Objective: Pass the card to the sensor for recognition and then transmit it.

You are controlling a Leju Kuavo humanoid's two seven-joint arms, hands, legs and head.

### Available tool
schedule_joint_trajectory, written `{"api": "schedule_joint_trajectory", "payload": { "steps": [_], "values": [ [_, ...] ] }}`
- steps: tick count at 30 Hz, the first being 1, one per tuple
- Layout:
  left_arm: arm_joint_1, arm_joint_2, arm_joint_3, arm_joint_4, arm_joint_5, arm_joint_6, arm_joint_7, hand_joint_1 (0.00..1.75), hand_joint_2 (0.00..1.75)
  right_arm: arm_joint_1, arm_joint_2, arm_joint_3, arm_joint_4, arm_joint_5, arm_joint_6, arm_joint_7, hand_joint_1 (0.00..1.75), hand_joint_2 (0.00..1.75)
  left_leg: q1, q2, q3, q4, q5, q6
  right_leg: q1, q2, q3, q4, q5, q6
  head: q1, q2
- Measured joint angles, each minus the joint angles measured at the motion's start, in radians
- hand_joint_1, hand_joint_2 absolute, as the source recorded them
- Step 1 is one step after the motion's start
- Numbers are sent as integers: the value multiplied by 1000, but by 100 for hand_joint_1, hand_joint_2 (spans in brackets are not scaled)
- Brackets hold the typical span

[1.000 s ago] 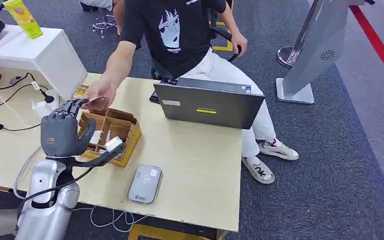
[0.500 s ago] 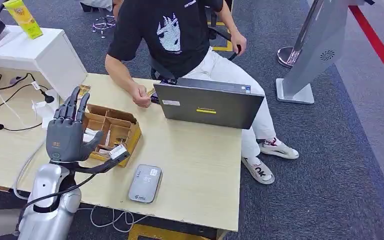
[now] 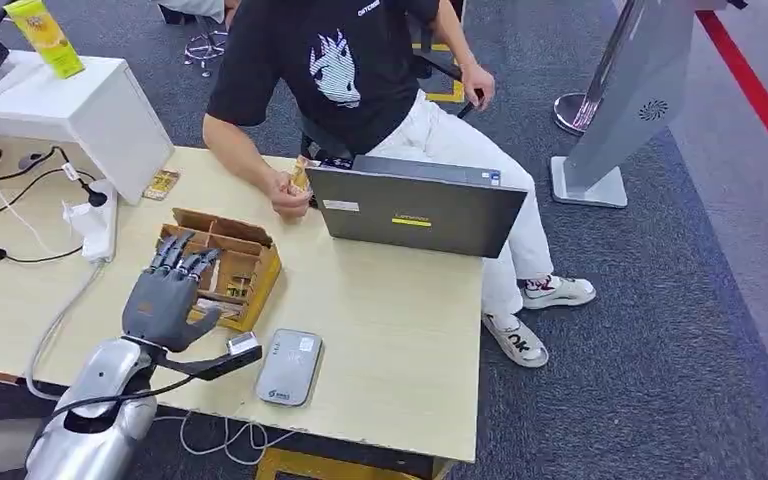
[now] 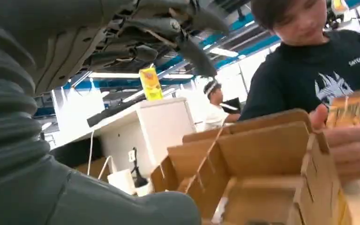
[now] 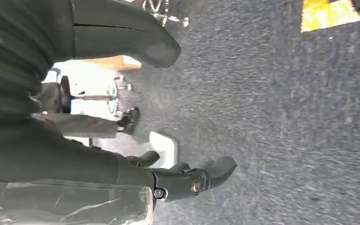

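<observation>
The small yellow-orange card [image 3: 300, 178] is held upright in the fingers of the seated person's hand [image 3: 289, 196], just behind the back edge of the open grey laptop [image 3: 417, 208], above the far side of the pale wooden table [image 3: 390, 330]. In the left wrist view the same card [image 4: 346, 109] sits pinched in that hand [image 4: 347, 145], beyond the far wall of the box.

The robot's left hand [image 3: 167, 295] hovers over the near-left part of the open brown cardboard box with divided compartments [image 3: 245, 262]; its dark fingers [image 3: 186, 256] are spread and extended, holding nothing. The silver left arm [image 3: 95, 410] rises from the lower left, with a black cable running along it.

The flat grey rectangular sensor device [image 3: 289, 367] lies on the table near its front edge, just beside the box and apart from the left hand.

The right hand [image 5: 187, 180] hangs above dark grey carpet [image 5: 286, 117]; its fingers [image 5: 218, 167] are loosely extended and empty.

A second small yellow card [image 3: 161, 184] lies flat on the table beside a white cabinet [image 3: 80, 110], on which a yellow-green carton [image 3: 46, 35] stands. A white power strip [image 3: 93, 224] with cables lies left of the box.
</observation>
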Motion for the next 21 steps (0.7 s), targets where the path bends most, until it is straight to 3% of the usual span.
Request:
{"api": "schedule_joint_trajectory", "payload": {
  "steps": [8, 21],
  "values": [
    [1, 39, -35, 24, 0, 0, 9, 0, 175, 1, 0, 0, -1, 0, 0, -1, 0, 175, 0, 0, 0, 0, 0, 0, -1, 0, 0, 0, 0, 0, 0, 0],
    [3, 45, -46, 27, -17, 57, 43, 0, 175, 1, 0, 0, -1, 0, 0, -3, 0, 175, 0, 0, 0, 0, 0, 0, -1, 0, 0, 0, 0, 0, 0, 0]
  ]
}}
